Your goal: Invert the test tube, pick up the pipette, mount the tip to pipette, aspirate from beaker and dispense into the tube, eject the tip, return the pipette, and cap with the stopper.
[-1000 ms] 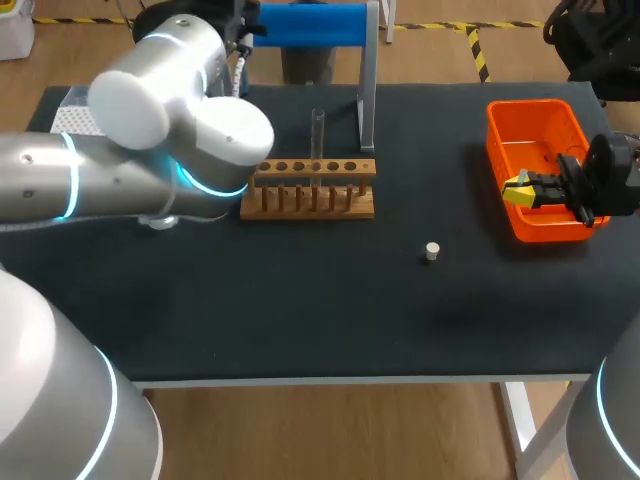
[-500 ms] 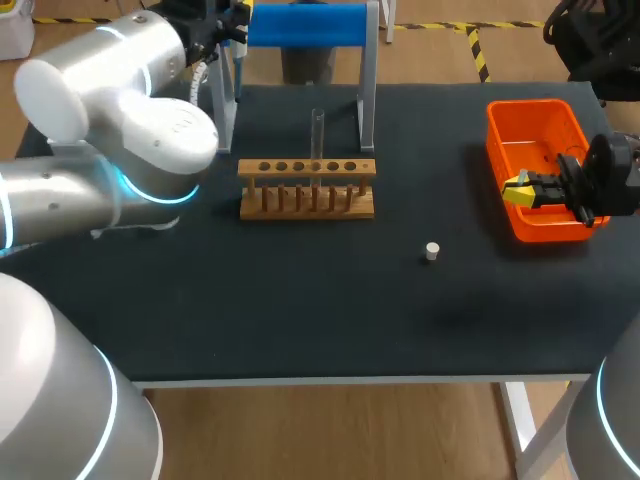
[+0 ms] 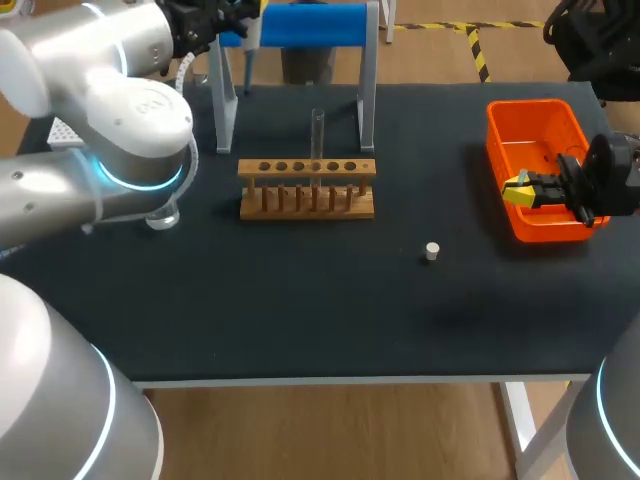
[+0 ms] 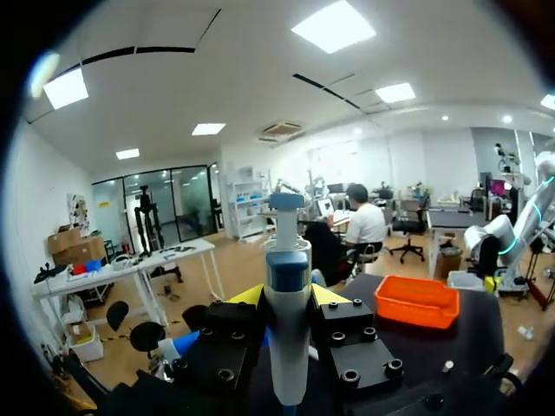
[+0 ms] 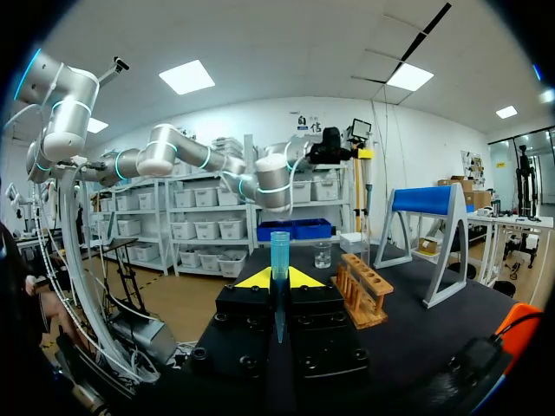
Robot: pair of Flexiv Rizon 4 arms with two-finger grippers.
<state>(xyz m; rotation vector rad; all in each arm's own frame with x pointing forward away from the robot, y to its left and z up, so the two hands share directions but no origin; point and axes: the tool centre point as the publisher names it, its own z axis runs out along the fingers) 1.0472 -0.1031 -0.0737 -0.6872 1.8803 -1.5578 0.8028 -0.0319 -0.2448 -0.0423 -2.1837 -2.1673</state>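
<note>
My left gripper [image 3: 238,14] is at the table's far left corner, by the left upright of the blue stand [image 3: 305,25]. It is shut on the white pipette [image 4: 288,334] with a blue band, whose shaft [image 3: 248,55] hangs below it. A clear test tube [image 3: 317,132] stands upright in the wooden rack [image 3: 307,190]. The small white stopper [image 3: 431,251] lies on the mat in front of the rack, to its right. My right gripper [image 3: 518,190] hovers over the orange bin [image 3: 540,118], shut on a blue pipette tip [image 5: 279,258]. The beaker [image 3: 163,216] is partly hidden under my left arm.
A white tip box [image 3: 62,130] peeks out behind my left arm at the far left. From the right wrist, the rack [image 5: 364,288], the beaker [image 5: 323,254] and the stand [image 5: 427,201] line up ahead of the gripper.
My left arm has swung left and back with the pipette, uncovering the rack's left end. The right arm has not moved.
</note>
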